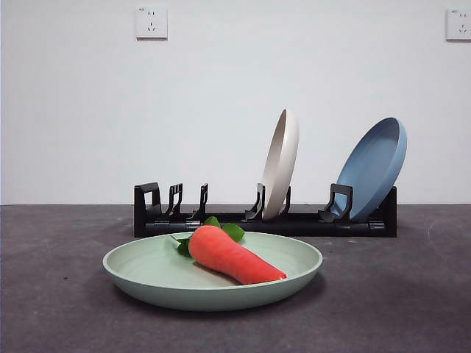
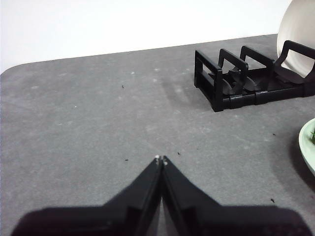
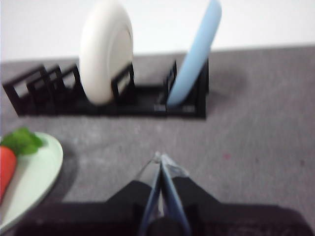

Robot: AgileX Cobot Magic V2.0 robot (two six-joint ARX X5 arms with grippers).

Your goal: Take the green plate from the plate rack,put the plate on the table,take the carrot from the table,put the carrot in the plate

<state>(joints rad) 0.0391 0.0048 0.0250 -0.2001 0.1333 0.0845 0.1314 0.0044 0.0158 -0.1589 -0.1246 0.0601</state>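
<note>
Nearest the front camera, the green plate (image 1: 158,283) lies flat on the bench (image 1: 397,309) with the carrot (image 1: 232,256) resting in it, leaves toward the plate rack (image 1: 265,220). Each gripper hangs over bare bench with its jaws pressed together and holding nothing: the left gripper (image 2: 161,159) well away from the rack's empty end, the right gripper (image 3: 160,157) beside the green plate's rim and before the rack. Behind the plate, the rack holds a cream plate (image 1: 282,163) near its middle and a blue plate (image 1: 375,168) at the far end, both leaning. Two wall sockets (image 1: 151,22) sit high on the white wall.
</note>
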